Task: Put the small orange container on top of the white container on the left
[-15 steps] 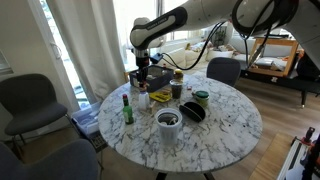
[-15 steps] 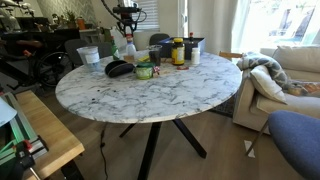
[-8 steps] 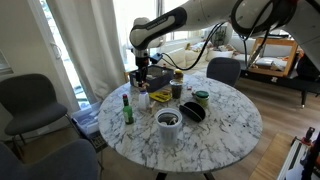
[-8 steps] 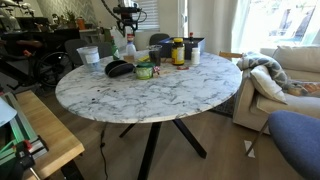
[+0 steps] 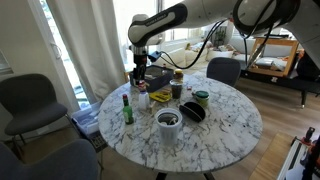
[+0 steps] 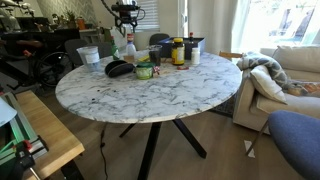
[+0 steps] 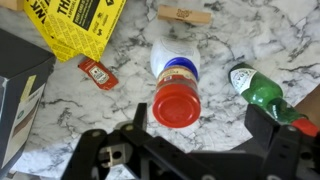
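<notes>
From above in the wrist view, the small orange container [image 7: 177, 103] with its red-orange lid stands on top of the white container [image 7: 168, 58], which stands on the marble table [image 7: 230, 30]. My gripper [image 7: 200, 116] hangs above the stack, open. Its black fingers [image 7: 264, 122] stand wide to either side and touch nothing. In both exterior views the gripper [image 5: 140, 69] [image 6: 126, 20] hovers just over the stacked containers [image 5: 142, 92] [image 6: 128, 50] at the table's far side.
A green bottle [image 7: 262, 90], flat yellow printed cards, a red sauce packet [image 7: 97, 72] and a wooden piece [image 7: 185, 14] surround the stack. A white cup [image 5: 169, 126], a black bowl [image 5: 193, 112] and jars [image 5: 201, 99] stand further along the table.
The jaws have gone from half open to wide open, letting go of the orange container on the white one. The arm has lifted slightly.
</notes>
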Controlling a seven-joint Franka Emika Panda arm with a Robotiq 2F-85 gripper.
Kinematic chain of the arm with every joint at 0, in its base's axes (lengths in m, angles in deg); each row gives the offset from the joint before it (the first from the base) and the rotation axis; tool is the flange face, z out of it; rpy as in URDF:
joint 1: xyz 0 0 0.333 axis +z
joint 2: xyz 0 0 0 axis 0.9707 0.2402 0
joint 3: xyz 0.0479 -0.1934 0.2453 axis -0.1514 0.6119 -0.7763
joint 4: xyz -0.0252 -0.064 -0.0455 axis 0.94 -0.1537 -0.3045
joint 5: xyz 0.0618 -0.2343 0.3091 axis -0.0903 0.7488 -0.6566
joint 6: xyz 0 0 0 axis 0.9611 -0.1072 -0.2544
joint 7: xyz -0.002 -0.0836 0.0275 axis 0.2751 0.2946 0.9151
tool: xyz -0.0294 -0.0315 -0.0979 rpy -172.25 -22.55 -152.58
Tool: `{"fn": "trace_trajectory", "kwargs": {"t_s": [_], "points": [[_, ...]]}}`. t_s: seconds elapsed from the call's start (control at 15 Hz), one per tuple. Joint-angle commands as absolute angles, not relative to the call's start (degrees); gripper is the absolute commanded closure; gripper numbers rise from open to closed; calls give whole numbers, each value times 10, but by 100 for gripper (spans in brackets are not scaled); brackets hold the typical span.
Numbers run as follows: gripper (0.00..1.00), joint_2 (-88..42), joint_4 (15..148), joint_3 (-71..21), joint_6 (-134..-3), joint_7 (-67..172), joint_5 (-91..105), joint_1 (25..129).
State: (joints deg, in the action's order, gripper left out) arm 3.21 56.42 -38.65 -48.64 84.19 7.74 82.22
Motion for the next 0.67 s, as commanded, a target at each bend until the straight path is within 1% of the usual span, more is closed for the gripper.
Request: {"fn": "trace_trajectory", "kwargs": {"t_s": [0.0,0.33,0.4,0.47,0.53,0.6], "points": [[0,-65,638,-389,-470,844,73,814],[0,-179,717,-391,-488,854,76,813],[0,-197,741,-400,-525,900,74,807],[0,-210,752,-411,-534,939,51,799],[0,-164,681,-392,-496,885,72,819],[0,-180,696,-396,-505,905,66,818]]}}
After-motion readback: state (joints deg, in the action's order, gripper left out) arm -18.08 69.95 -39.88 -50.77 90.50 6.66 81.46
